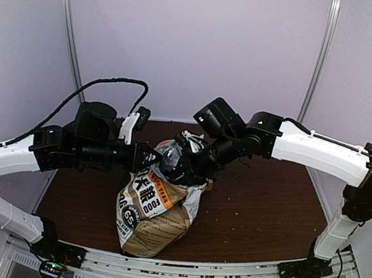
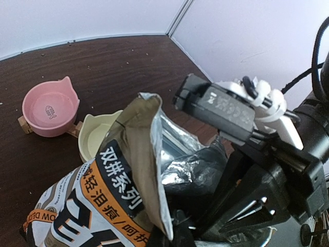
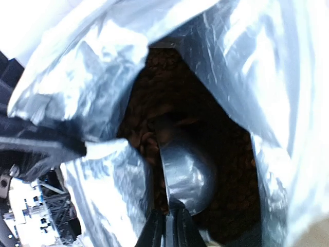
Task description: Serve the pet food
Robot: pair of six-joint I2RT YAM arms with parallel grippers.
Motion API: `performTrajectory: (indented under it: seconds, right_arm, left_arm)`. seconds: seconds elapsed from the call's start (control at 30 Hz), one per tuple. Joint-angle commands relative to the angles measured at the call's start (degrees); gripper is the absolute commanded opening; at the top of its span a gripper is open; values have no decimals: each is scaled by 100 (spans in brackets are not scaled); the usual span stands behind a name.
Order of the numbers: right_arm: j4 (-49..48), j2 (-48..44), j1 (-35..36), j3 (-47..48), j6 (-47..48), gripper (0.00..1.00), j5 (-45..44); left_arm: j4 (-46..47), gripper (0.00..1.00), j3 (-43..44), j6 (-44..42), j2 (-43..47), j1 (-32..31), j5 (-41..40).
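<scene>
The printed pet-food bag (image 1: pixel 154 210) stands upright mid-table with its foil mouth open. My left gripper (image 1: pixel 149 158) is shut on the bag's upper rim (image 2: pixel 154 170), and its fingertips (image 2: pixel 172 235) pinch the foil edge at the bottom of the left wrist view. My right gripper (image 1: pixel 182 166) reaches down into the bag's mouth. In the right wrist view it (image 3: pixel 168 229) is shut on the handle of a silver metal scoop (image 3: pixel 185 172). The scoop's bowl lies against the dark-brown pet food (image 3: pixel 234 177) deep in the bag, and I cannot tell whether it holds any.
A pink bowl with a fish mark (image 2: pixel 49 108) and a cream bowl (image 2: pixel 100 136) sit side by side on the brown table (image 2: pixel 118 62) beyond the bag. The right arm's wrist (image 2: pixel 231 113) hangs over the bag's mouth. Crumbs dot the tabletop (image 1: pixel 265 203).
</scene>
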State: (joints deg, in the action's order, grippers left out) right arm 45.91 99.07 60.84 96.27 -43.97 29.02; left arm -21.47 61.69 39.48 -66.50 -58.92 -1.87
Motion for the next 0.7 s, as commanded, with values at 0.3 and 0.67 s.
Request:
performTrajectory:
  seconds: [0.3,0.67]
  right_arm:
    - [-2275,-1674,-389,-1712,-2108,0,549]
    - [-3140,-2282,-416,-2669,-3026,0,-274]
  left_arm:
    - [240,0,53,-111,654,47,-166]
    - [146,0,78,-209,942,47,58]
